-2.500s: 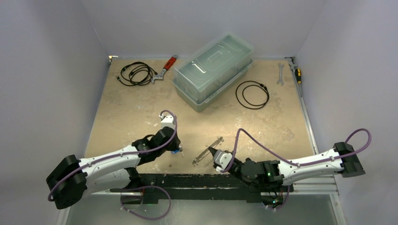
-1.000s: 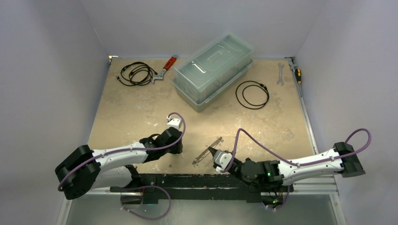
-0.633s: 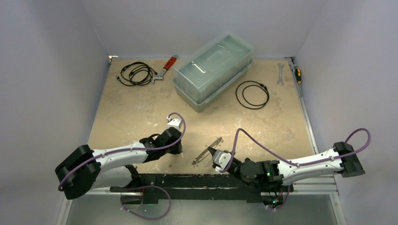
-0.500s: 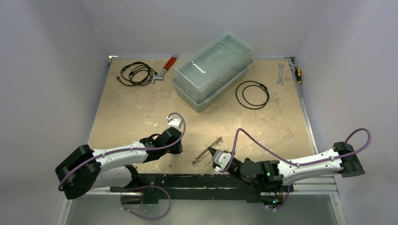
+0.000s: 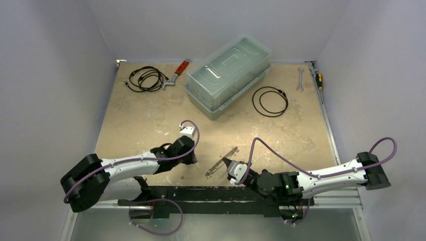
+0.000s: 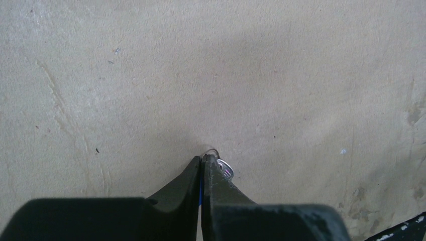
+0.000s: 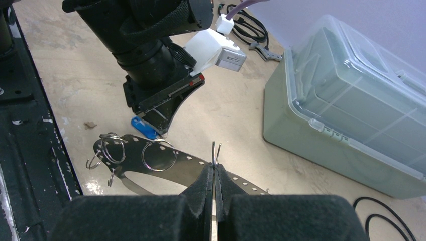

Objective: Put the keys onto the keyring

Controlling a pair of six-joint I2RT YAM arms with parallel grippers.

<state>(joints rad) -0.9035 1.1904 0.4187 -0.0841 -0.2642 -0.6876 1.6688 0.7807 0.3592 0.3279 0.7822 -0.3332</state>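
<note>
One change: our left gripper (image 6: 201, 160) has sunk lower to the table (image 6: 251, 75), jaws nipped narrow on the blue-headed key (image 7: 142, 127). At its 3 o'clock, our right gripper (image 7: 213, 170) pinches the keyring (image 7: 213, 149) upright, unmoved. We judge the key grasped, ready to lift toward the ring.

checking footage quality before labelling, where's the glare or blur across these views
Top external: even soft light, keyring small and faint. Left wrist: left gripper a dark silhouette, soft shadow on the table ahead. Right wrist: right gripper blurred up close, keyring glinting.
</note>
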